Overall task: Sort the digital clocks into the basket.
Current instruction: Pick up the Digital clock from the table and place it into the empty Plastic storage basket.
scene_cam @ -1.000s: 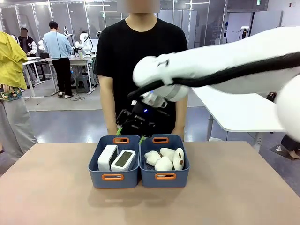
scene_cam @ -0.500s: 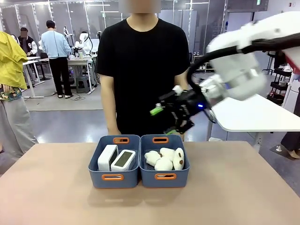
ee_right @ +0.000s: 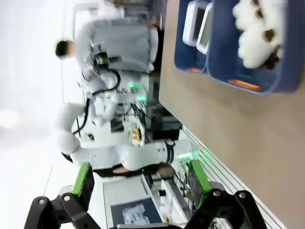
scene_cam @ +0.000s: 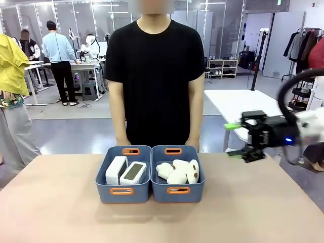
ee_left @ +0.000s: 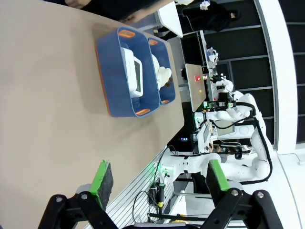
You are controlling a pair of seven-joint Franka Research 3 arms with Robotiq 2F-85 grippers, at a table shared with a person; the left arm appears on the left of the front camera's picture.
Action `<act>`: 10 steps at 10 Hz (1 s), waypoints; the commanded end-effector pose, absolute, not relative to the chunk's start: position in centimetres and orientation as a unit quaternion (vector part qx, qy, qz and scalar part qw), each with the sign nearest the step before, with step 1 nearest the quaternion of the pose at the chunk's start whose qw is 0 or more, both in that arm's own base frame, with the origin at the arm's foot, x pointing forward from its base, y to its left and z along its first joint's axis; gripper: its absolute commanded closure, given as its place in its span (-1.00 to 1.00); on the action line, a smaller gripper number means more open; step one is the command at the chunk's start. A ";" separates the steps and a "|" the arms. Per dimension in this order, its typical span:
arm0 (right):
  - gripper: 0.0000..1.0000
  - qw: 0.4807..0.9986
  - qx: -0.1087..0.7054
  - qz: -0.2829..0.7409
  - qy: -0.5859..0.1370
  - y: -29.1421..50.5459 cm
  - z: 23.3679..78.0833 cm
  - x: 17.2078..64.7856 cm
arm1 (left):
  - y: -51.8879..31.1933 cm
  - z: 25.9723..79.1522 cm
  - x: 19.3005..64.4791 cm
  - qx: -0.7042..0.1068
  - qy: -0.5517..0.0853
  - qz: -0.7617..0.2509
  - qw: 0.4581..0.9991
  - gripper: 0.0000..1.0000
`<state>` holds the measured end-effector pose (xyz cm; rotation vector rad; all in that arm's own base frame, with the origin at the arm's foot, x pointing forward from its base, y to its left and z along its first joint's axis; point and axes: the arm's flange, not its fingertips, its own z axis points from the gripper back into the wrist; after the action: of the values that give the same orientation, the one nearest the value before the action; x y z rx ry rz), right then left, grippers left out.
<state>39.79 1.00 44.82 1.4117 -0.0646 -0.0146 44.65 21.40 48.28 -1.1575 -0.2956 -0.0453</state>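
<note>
Both clocks sit in the left basket, so my right claw hangs apart and empty beside the table; left claw is apart too.

The front camera sits well above the tabletop on the robot's side, looking down across it toward a person standing close behind the far edge. The left wrist camera looks from well back along the tabletop, rolled sideways, toward two blue bins. The right wrist camera, also rolled, looks from off the table's edge. All three views share the bins and tabletop.
</note>
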 end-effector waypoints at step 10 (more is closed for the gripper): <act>-1.00 0.710 0.672 -0.110 -0.178 -11.7 47.3 32.0 | 21.2 48.6 44.9 -0.541 -0.141 -0.014 0.829 -1.00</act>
<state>31.76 -12.09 47.38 1.4808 -0.4060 -0.2555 44.66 21.38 48.28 -1.1575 -0.2954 -0.0456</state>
